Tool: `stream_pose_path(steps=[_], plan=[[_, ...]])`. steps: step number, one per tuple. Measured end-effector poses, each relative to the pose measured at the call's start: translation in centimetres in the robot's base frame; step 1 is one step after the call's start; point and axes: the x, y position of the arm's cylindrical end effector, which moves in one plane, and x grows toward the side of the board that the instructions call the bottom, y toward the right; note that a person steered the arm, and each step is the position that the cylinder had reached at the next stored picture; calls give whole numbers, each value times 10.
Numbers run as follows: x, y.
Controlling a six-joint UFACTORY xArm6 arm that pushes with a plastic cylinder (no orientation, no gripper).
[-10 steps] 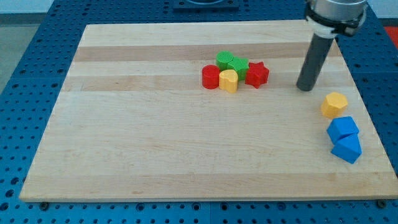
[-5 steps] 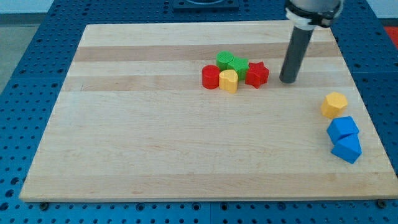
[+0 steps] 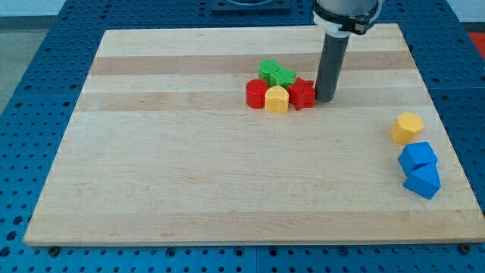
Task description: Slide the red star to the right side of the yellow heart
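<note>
Apparently near done: red star (image 3: 301, 94) touches yellow heart (image 3: 277, 99) on its right side; my tip (image 3: 326, 99), a bare rod with no fingers, presses the star's right edge

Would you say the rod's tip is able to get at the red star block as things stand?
Probably yes. My tip sits right against the view's right side of the red star block, with nothing between them. The yellow heart block lies on the star's far side, toward the view's left, so it does not block access.
</note>
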Motion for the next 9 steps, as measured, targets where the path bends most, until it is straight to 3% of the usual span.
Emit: stream_pose_path(steps=[2,4,5,6,7,9], plan=[[60,-33],[74,-162],[49,-230],[-6,-252],[-54,-231],[-119,-112]])
